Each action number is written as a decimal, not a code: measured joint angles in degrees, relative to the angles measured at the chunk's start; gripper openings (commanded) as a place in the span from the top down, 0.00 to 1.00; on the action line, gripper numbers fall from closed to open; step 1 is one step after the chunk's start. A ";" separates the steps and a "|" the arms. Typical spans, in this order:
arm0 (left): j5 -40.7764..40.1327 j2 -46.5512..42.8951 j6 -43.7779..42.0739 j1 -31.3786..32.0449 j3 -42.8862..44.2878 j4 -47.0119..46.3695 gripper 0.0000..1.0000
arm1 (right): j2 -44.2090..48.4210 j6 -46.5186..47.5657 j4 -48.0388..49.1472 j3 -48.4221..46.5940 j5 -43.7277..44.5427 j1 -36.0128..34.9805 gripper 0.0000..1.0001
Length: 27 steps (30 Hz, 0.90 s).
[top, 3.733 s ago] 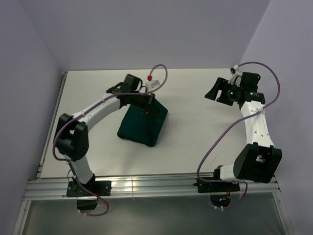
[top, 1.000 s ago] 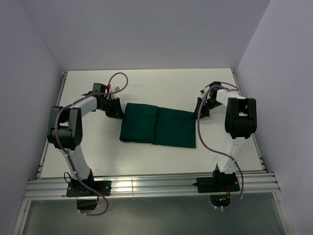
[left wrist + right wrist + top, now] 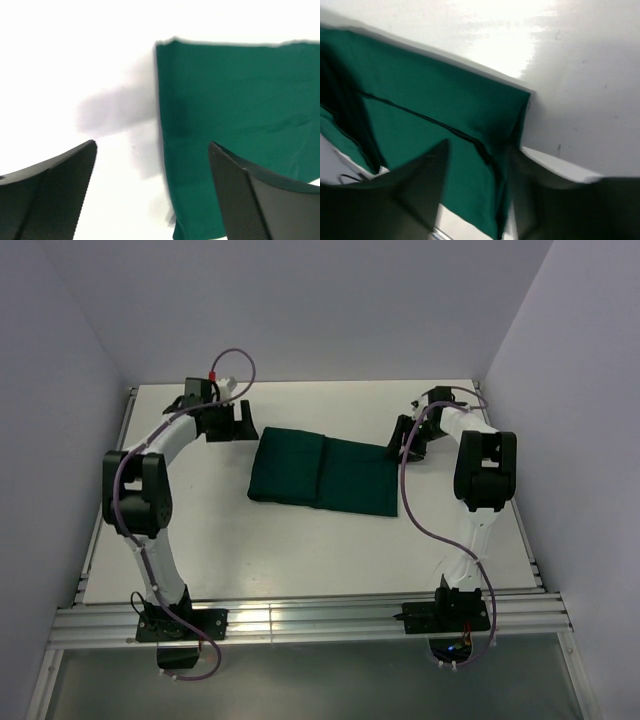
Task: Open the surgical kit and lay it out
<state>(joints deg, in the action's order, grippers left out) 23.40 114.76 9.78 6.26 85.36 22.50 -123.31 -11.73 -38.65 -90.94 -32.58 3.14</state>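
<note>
On the desk (image 3: 300,550) the green wrap (image 3: 325,475) lies flat at the middle, the left pincer (image 3: 249,424) spread just off its far left corner, the right pincer (image 3: 401,446) astride its far right corner, grip impossible to tell.

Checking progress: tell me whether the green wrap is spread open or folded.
Partly folded: the green wrap lies flat with a crease across it, and no contents show.

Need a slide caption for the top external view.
Green cloth wrap lies partly unfolded; left gripper hovers off its far-left corner, right gripper at its far-right edge.
</note>
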 measured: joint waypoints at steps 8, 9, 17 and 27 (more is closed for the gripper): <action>-17.07 -14.78 -7.28 9.42 2.05 1.49 0.01 | 1.86 -0.42 -0.68 -0.68 -1.75 0.31 0.05; -19.69 -16.17 -7.61 12.61 1.79 1.25 0.01 | 2.71 -0.44 -0.92 -0.68 -2.03 0.37 0.05; -32.11 -12.87 -4.35 33.40 2.89 3.67 0.01 | 15.47 0.11 -1.44 1.36 -3.06 5.81 0.04; -53.94 8.55 2.03 44.28 14.21 12.85 0.08 | 22.86 3.56 -3.21 7.02 -2.91 14.25 0.04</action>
<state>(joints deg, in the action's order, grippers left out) -30.55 123.31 11.81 50.54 99.57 35.35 -100.44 -8.16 -41.87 -83.92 -35.48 17.39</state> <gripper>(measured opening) 0.934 0.963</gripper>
